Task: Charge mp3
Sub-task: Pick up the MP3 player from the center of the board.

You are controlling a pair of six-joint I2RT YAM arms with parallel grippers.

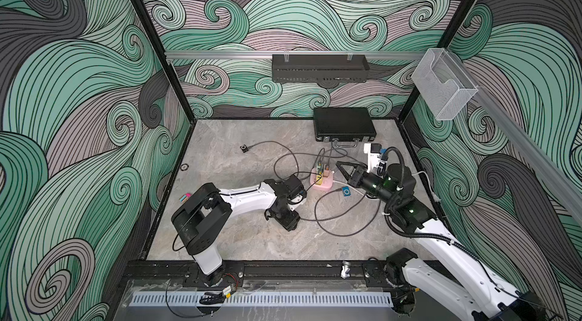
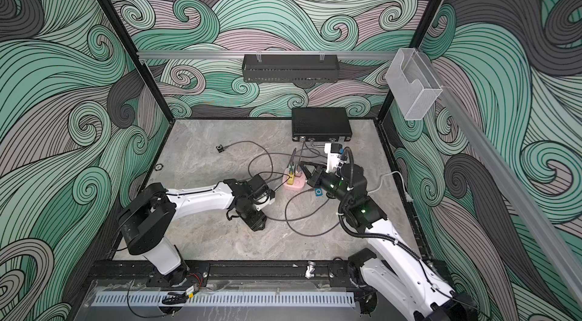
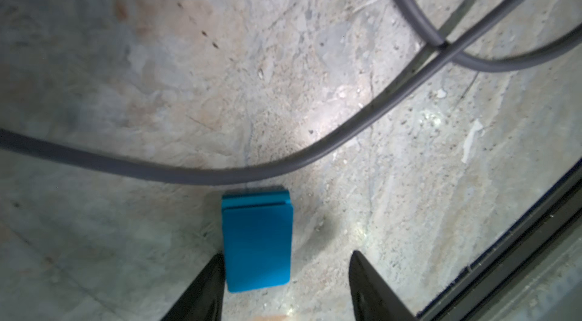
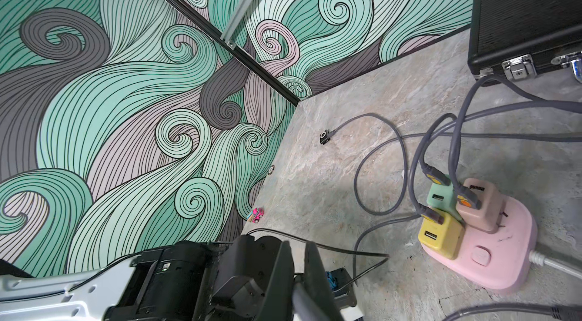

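The blue player [image 3: 256,240] lies flat on the surface [image 3: 141,83], low and centre in my left wrist view. Its long axis runs up the frame, with the clip slot at the upper end and a grey cable [image 3: 157,169] just beyond. My left jaws stand partly open astride its lower end, one tip against its side, nothing gripped. The right jaws, shut and empty, sit well apart by the pink power strip [image 1: 321,184].

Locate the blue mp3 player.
In both top views, the blue mp3 player lies just right of the pink power strip, beside the right arm.
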